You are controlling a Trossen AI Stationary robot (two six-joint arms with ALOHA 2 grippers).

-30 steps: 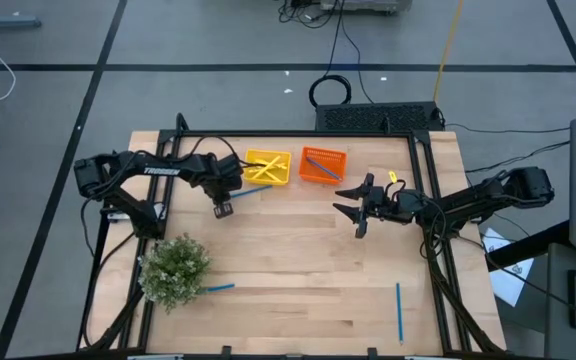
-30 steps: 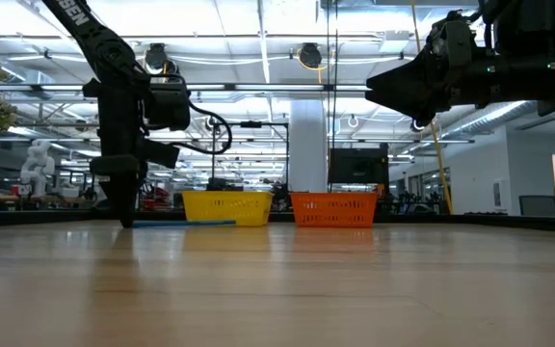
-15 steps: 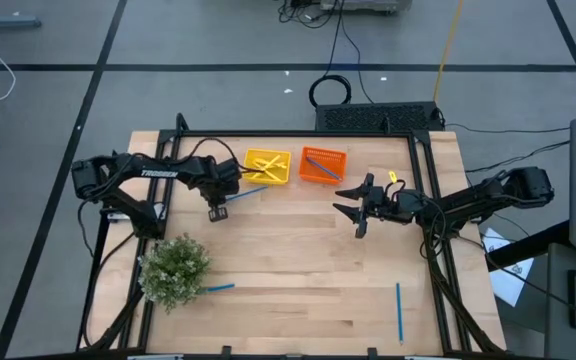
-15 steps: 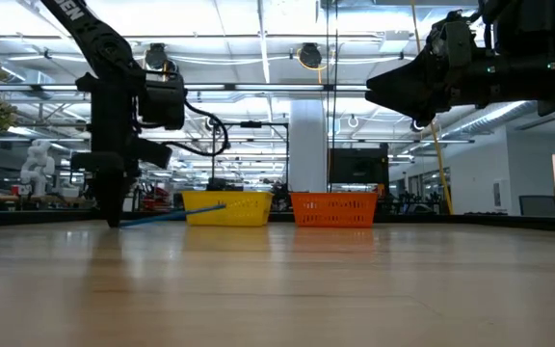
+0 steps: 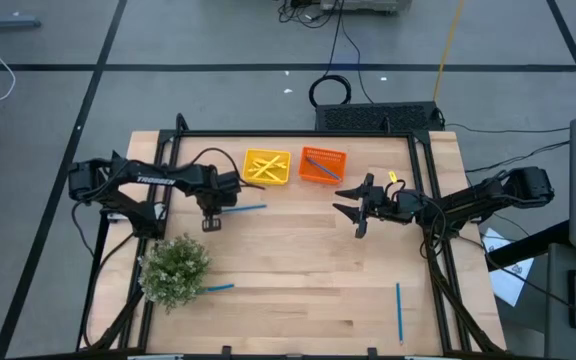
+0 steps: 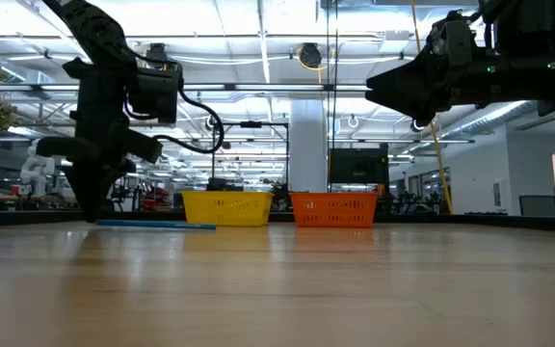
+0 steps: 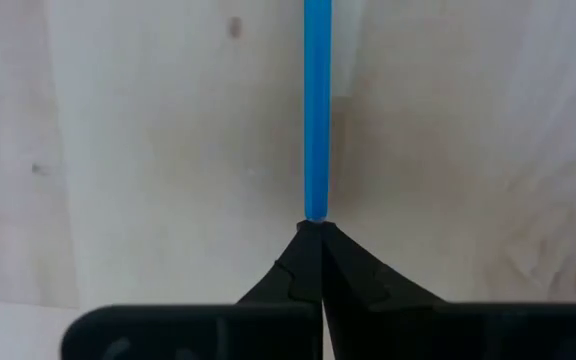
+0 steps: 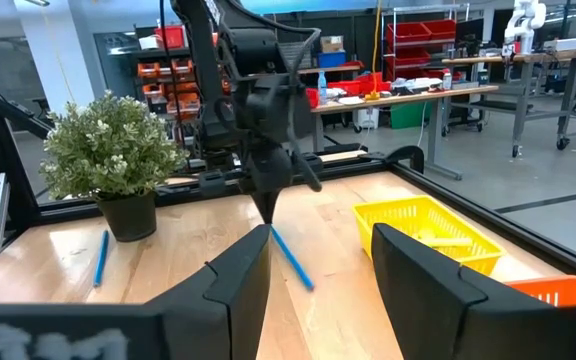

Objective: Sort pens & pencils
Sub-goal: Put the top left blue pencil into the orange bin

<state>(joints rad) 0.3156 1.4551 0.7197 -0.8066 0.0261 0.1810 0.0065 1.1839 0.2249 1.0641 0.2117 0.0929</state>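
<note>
My left gripper (image 5: 211,218) is shut on the end of a bright blue pen (image 5: 245,209) that lies on the table in front of the yellow tray (image 5: 267,166). The yellow tray holds yellow sticks; the orange tray (image 5: 323,165) beside it holds a blue one. The pen shows level along the table in the low view (image 6: 157,225). My right gripper (image 5: 353,210) is open and empty, held in the air right of the trays. Two more blue pens lie on the table, one beside the plant (image 5: 218,288) and one at the near right (image 5: 399,310). My left gripper pinches the blue pen's near end (image 7: 315,212) between the tips of its two shut fingers (image 7: 298,262). The fingers come from above, pointing down (image 6: 90,207). The pen runs straight away from them toward the table's right and lies level on the table.
A bushy green plant in a pot (image 5: 175,268) stands at the near left, close to my left arm. A black frame (image 5: 298,133) runs around the table's edges. Bare wood lies between the trays and the near edge.
My left gripper has moved toward the table's left and near edges, staying shut and drawing the blue pen away from the yellow tray. The pen's free end rose for a moment, then came down; the pen now lies level on the table.
</note>
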